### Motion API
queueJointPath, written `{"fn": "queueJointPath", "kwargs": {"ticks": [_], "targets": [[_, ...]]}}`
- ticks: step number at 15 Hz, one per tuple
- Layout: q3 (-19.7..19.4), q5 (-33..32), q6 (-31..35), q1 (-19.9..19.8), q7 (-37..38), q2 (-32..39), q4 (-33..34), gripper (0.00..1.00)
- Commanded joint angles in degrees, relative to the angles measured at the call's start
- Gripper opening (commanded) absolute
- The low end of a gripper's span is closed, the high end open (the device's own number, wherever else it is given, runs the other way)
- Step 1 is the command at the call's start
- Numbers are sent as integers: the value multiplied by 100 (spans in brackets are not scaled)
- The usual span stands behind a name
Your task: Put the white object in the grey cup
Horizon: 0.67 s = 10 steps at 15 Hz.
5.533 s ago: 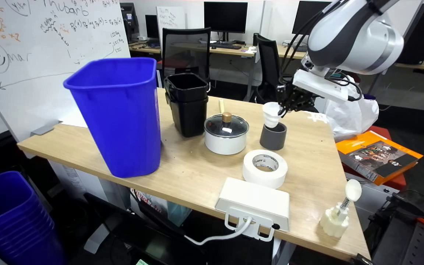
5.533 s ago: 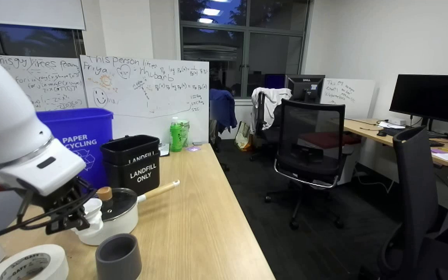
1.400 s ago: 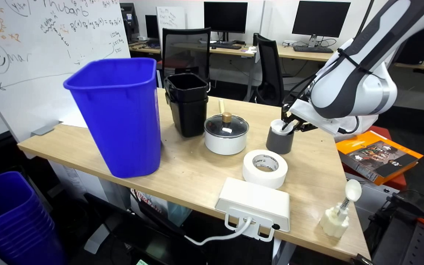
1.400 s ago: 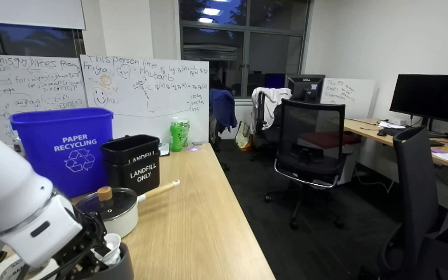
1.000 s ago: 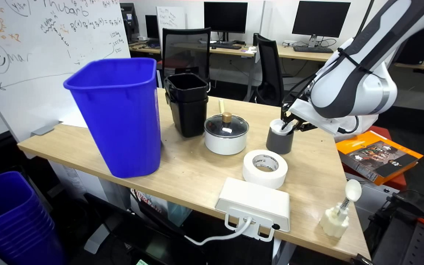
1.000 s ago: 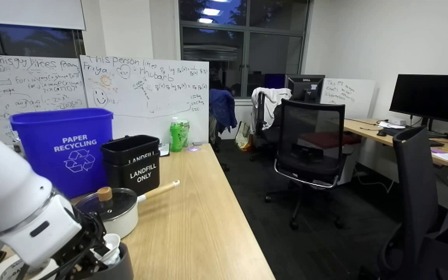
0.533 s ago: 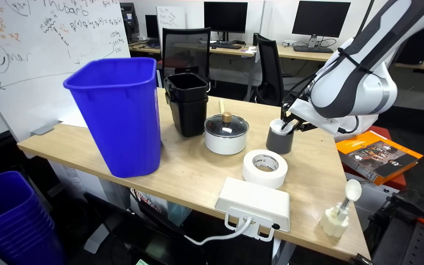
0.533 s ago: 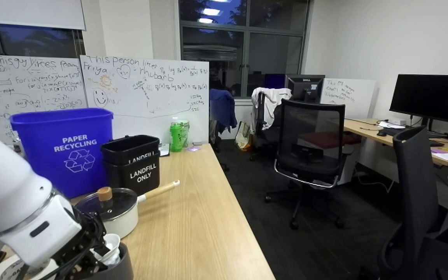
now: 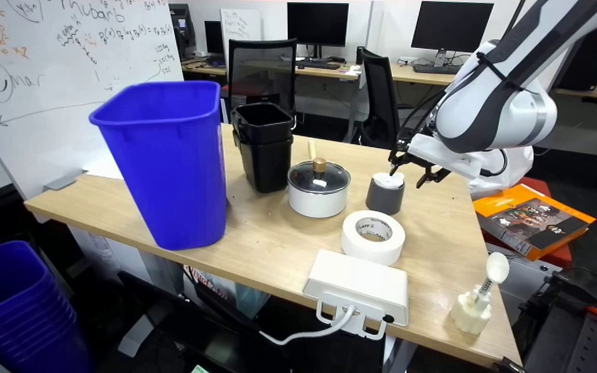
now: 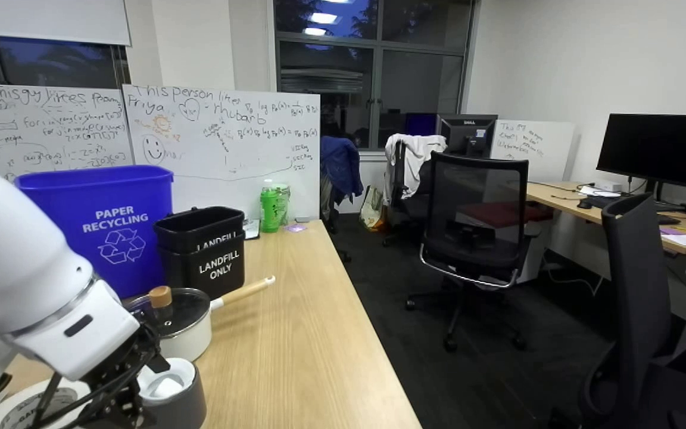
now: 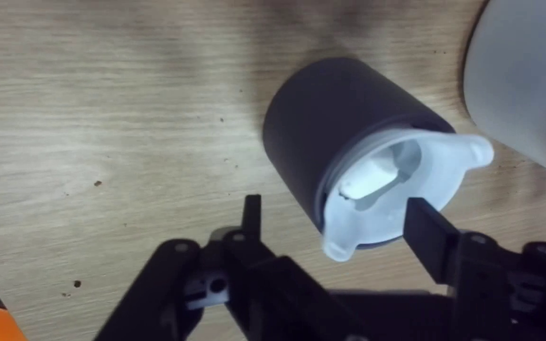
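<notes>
The white object (image 9: pixel 388 181), a cup-like piece with two small tabs on its flared rim, sits inside the grey cup (image 9: pixel 384 200). In the wrist view the rim of the white object (image 11: pixel 436 189) spreads over the mouth of the grey cup (image 11: pixel 330 109), and a brighter white piece shows within it. My gripper (image 9: pixel 406 179) is just above and beside the cup with its jaws spread wide. Nothing is between the fingers of the gripper (image 11: pixel 332 199); the right finger overlaps the white rim in the picture, and whether it touches cannot be told.
Beside the cup stands a white saucepan (image 9: pixel 317 199) with a glass lid. A tape roll (image 9: pixel 353 243) and a white power box (image 9: pixel 358 280) lie nearer the table edge. Black bins (image 9: pixel 263 160) and a tall blue bin (image 9: pixel 174 176) stand further along. A cream dispenser (image 9: pixel 470 313) is near the corner.
The gripper has moved down, opened and let go of the white object. The white object now rests lower and more level in the grey cup, which has shifted a little.
</notes>
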Motion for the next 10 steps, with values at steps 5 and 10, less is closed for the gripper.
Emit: {"fn": "queueJointPath", "kwargs": {"ticks": [5, 10], "targets": [[-827, -666, -1180, 776, 159, -220, 63, 100], [-556, -729, -1219, 636, 179, -362, 174, 100]]}}
